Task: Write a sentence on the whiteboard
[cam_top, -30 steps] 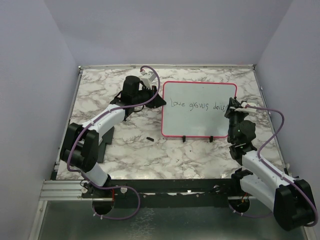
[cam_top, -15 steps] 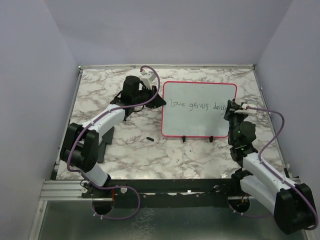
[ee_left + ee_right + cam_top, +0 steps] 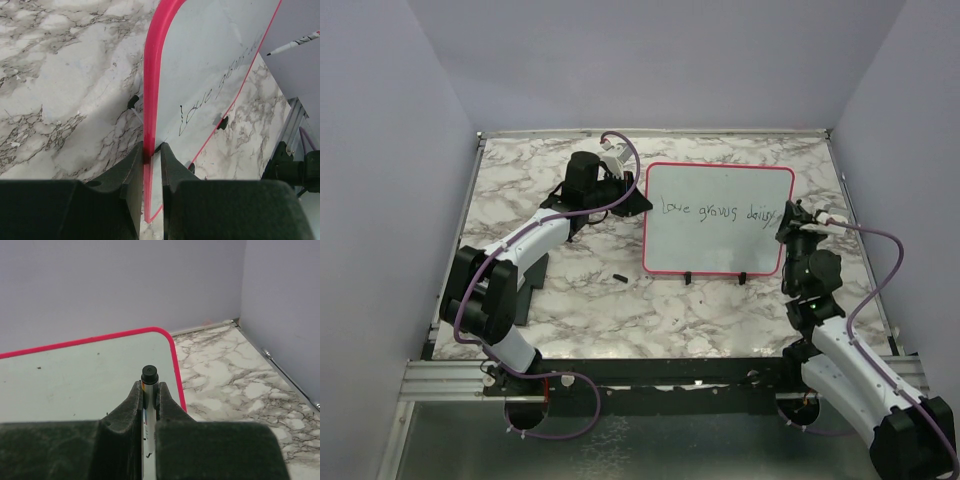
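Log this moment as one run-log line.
left gripper: shut on whiteboard edge | right gripper: shut on marker | sentence: spans whiteboard

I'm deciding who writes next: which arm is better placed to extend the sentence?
Right, probably. The right hand is shut on the marker at the end of the sentence, by the right edge of the whiteboard. The left hand is clamped on its left frame.

The right end effector (image 3: 149,386) hides most of the marker (image 3: 149,374).
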Controlling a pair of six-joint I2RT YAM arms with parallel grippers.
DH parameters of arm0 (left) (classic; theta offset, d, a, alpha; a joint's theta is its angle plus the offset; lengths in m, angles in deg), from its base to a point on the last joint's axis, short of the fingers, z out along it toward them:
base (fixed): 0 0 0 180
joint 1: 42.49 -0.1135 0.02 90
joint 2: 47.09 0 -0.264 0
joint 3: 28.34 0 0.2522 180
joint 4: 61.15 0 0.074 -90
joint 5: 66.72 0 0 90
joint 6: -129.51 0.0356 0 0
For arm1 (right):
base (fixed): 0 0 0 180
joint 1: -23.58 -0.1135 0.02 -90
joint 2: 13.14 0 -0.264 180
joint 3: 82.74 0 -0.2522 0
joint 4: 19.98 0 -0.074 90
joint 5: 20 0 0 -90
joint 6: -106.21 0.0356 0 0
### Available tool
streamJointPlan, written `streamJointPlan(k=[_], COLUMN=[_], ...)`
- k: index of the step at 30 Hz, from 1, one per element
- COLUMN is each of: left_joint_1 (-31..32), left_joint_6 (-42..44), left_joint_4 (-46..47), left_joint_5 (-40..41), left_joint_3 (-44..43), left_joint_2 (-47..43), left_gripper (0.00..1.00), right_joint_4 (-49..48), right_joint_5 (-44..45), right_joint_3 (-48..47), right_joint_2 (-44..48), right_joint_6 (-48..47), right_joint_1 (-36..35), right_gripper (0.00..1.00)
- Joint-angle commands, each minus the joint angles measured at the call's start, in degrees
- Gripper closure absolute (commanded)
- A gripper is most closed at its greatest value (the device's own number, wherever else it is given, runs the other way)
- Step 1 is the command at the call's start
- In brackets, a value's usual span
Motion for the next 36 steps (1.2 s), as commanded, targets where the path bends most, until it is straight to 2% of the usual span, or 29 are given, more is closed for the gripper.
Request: streamJointPlan(k=[1, 12, 36], left_joint_1=[-0.6, -0.6, -0.6], left_joint_6=[0.9, 1.0, 1.0], left_joint_4=[1.4, 1.4, 1.4], left_joint_5=[1.9, 1.9, 1.8], left_joint_3=[0.3, 0.3, 0.2], left_joint_2=[-2.6, -2.5, -2.7], left_gripper=[1.00, 1.00, 1.00], right_joint_4=[-1.9, -13.9, -14.6], right_joint_5=[5.5, 7.7, 5.5], right_joint_3=[-0.9, -1.8, -1.6], right_joint_2=[-1.0, -7.8, -10.1], right_joint_6=[-1.9, -7.2, -5.9], right_joint_1=[0.3, 0.4, 1.6], right_gripper=[0.99, 0.99, 0.99])
